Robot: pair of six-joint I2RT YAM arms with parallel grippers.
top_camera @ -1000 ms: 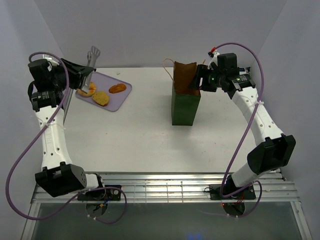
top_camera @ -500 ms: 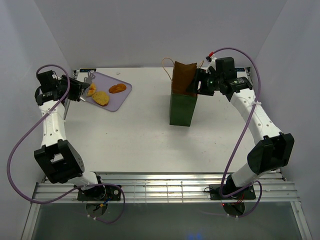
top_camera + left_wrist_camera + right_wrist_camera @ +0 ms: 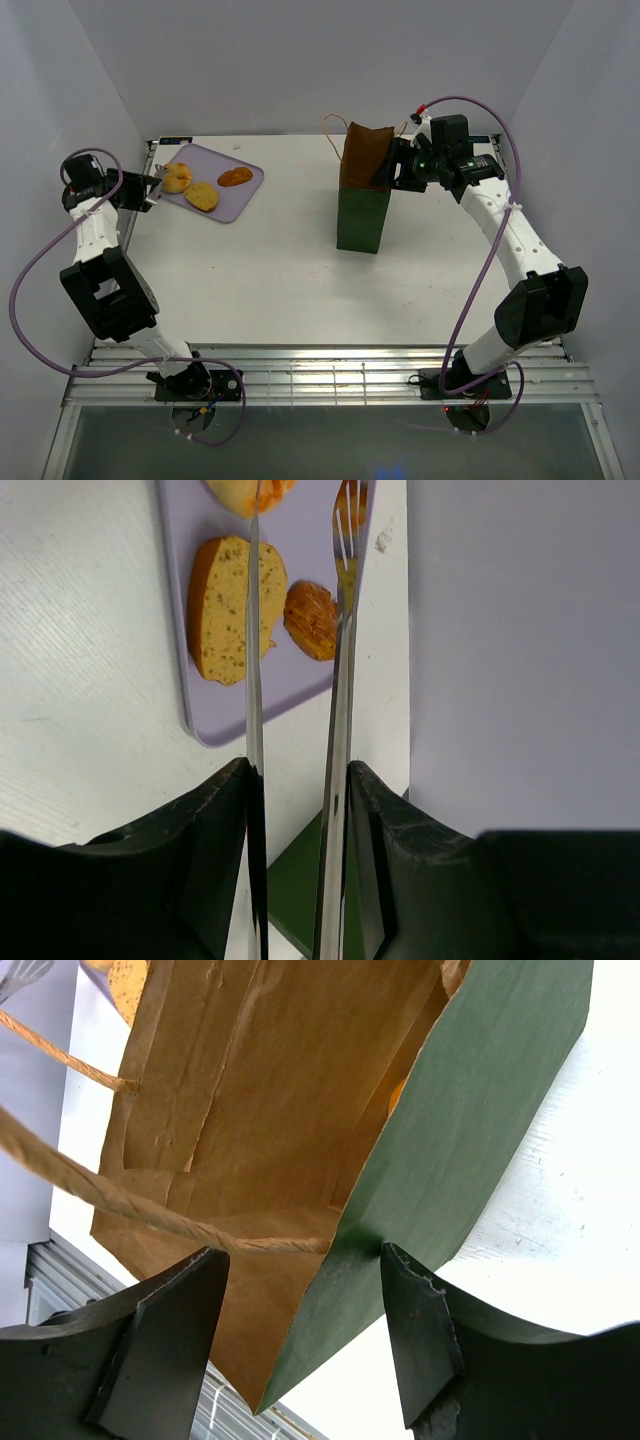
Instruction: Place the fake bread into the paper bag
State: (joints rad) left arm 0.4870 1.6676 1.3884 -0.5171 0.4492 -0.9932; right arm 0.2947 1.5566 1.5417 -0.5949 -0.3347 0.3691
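Note:
The dark green paper bag [image 3: 360, 215] stands open at mid-right, brown inside [image 3: 250, 1080]. My right gripper [image 3: 392, 170] is open, its jaws either side of the bag's rim [image 3: 300, 1260]; a bit of orange shows deep in the bag [image 3: 397, 1095]. Three pieces of fake bread lie on the lilac tray [image 3: 248, 190]: a round bun-like one [image 3: 177, 178], a flat yellowish slice [image 3: 201, 196] [image 3: 225, 610] and a dark oval [image 3: 234, 177] [image 3: 312, 620]. My left gripper [image 3: 140, 190] [image 3: 298, 770] holds metal tongs [image 3: 340, 680], whose tips reach the round piece.
The tray sits at the table's far left, close to the left wall. White walls close in the table on three sides. A metal grate [image 3: 330, 375] runs along the near edge. The bag's string handles [image 3: 60, 1055] stand up at either side of the opening.
My left arm has swung down and left, bringing the tongs from above the tray down to the round piece. The bag has shifted slightly left with my right gripper.

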